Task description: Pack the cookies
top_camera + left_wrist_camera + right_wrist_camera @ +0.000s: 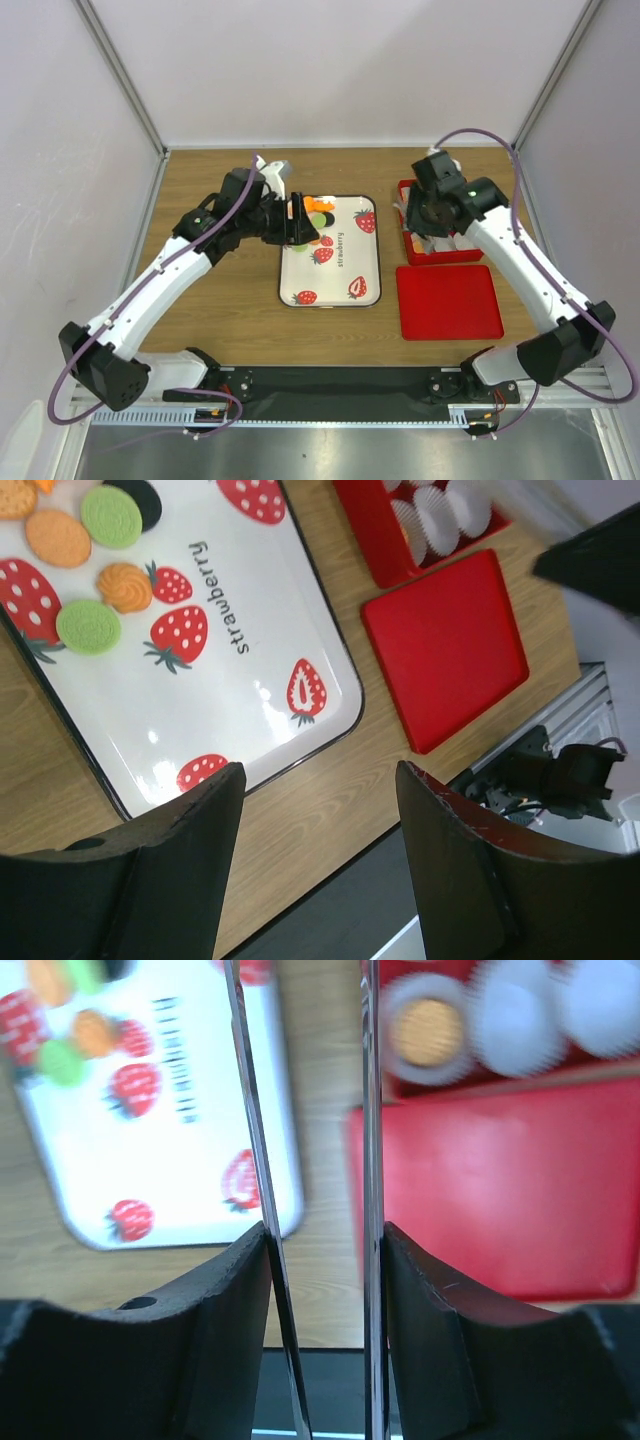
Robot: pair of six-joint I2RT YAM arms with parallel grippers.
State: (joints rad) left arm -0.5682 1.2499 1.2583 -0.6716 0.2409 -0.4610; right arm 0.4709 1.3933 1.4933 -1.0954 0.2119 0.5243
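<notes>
Wooden table (pixel 215 175): strawberry tray (pixel 341 276), red box (pixel 404 222), red lid (pixel 449 302).

The right claw (pixel 312 1160) holds the two thin arms of metal tongs apart, with the counter (pixel 130 1290) showing between them. To the left lies a strawberry-print tray (pixel 190 1160) with blurred orange and green cookies (pixel 92 1032) — to the right a red lid (pixel 500 1190) and, beyond it, a red box (pixel 470 1084) of paper cups (pixel 515 1025), one holding a tan cookie (pixel 428 1032).

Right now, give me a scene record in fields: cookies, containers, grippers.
cookies: orange, green, black, loose on strawberry tray's far-left corner
packed: one orange cookie in a paper cup, red box
red lid: flat on table, nearer than box
left gripper: open, empty, above tray
right gripper: part open, holding metal tongs
</notes>
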